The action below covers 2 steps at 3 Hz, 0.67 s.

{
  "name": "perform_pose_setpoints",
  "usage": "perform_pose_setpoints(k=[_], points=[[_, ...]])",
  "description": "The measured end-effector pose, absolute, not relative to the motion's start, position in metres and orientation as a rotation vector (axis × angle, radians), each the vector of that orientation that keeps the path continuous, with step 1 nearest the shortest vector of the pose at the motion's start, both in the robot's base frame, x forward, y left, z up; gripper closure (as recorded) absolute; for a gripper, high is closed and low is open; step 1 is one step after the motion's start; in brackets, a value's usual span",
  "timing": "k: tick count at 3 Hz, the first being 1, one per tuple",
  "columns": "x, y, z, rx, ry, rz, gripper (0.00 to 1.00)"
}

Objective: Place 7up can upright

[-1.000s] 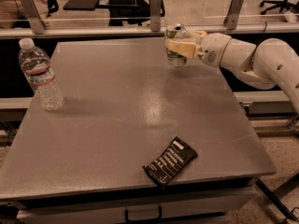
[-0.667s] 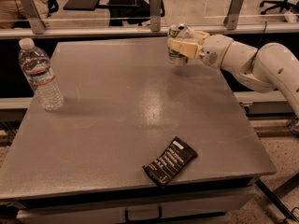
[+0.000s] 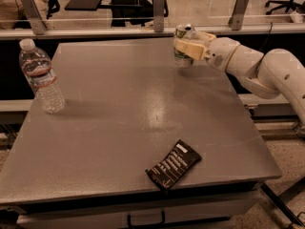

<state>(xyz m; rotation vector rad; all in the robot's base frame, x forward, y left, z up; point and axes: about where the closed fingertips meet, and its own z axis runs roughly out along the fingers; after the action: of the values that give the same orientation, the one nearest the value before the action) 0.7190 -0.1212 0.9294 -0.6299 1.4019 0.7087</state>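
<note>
The grey counter (image 3: 143,128) filled most of the view. My white arm (image 3: 267,70) reached in from the right over its far edge. A bottle (image 3: 42,78) stood upright near the left edge and a black wrapper (image 3: 173,164) lay flat near the front, both well apart from my pincer (image 3: 188,46). The pincer was at the far right, clamped on the can (image 3: 181,57), which was upright; I could not tell whether its base touched the counter.

The arm (image 3: 274,73) is glossy white, all fat rounded segments with darker seams and a few small dark dots, tapering to a gripper (image 3: 185,46) with blocky cream fingers (image 3: 191,46), at the can (image 3: 181,59) by the table's (image 3: 119,109) far edge.
</note>
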Motion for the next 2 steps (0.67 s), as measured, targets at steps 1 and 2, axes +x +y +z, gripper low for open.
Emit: perform_pose_setpoints(k=[1, 2], points=[[0.7201, -0.1271, 0.9239, -0.614, 1.401, 0.707, 1.0], [0.7207, -0.1301, 0.9203, -0.608, 1.403, 0.704, 1.0]])
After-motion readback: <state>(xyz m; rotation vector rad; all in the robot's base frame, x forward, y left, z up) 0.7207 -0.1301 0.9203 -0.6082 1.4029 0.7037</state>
